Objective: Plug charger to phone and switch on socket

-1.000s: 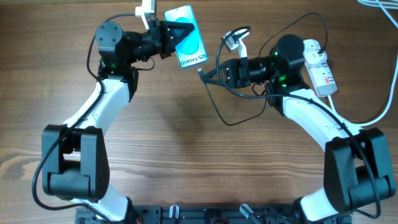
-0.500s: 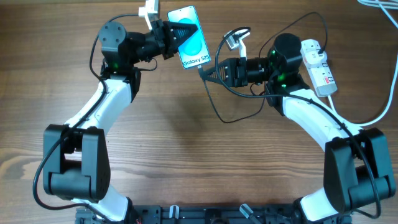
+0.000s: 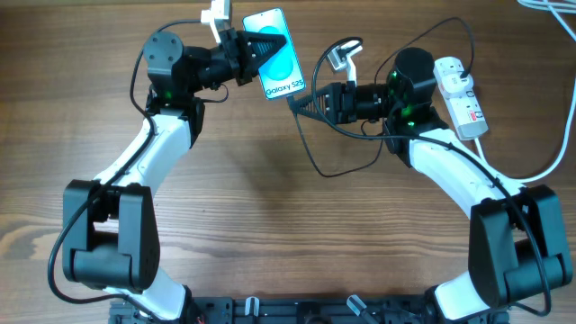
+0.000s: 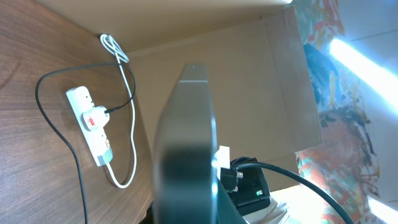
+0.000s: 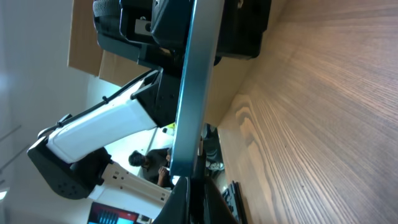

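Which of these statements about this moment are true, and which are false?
1. The left pincer is shut on the flat turquoise-faced phone. True.
2. The right pincer is open and empty. False: it is shut on the thin black charger cable near its connector tip, right at the phone's lower end.
3. The white oblong power strip lies beside the left arm. False: it lies on the wooden table next to the right arm.
4. The end of the phone with the dark text faces the right pincer. True.
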### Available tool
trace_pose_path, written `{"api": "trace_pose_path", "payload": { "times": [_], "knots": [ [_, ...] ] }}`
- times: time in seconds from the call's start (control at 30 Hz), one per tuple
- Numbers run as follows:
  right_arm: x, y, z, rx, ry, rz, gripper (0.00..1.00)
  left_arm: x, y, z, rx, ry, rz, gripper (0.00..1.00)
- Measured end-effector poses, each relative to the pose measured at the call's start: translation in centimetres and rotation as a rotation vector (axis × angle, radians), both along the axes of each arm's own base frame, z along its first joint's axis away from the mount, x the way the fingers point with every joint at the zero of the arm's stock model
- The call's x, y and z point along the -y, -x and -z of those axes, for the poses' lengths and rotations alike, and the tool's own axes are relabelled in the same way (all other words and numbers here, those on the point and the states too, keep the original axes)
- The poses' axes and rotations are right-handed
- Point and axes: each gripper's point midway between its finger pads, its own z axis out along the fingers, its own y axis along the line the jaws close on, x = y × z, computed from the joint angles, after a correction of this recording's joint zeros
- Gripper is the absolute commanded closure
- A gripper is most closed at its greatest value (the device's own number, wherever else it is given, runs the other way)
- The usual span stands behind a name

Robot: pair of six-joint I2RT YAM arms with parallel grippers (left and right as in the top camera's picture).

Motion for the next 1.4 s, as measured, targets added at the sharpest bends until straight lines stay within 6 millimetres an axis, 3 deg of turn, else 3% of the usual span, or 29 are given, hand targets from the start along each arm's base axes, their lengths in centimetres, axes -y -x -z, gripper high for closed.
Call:
{"api": "trace_pose_path", "payload": {
  "times": [0.23,1.4],
  "knots": [
    [0.10,1.15,-0.08,-0.001,-0.005,-0.067,0.96,-0.16,-0.42,-0.05,0.007,0.001,-0.027,0.95],
    [0.02,0.37,-0.02,-0.024,0.000,-0.021,0.96,-0.02,-0.05,-0.01,0.046,-0.017,-0.006,0.96]
  ]
}}
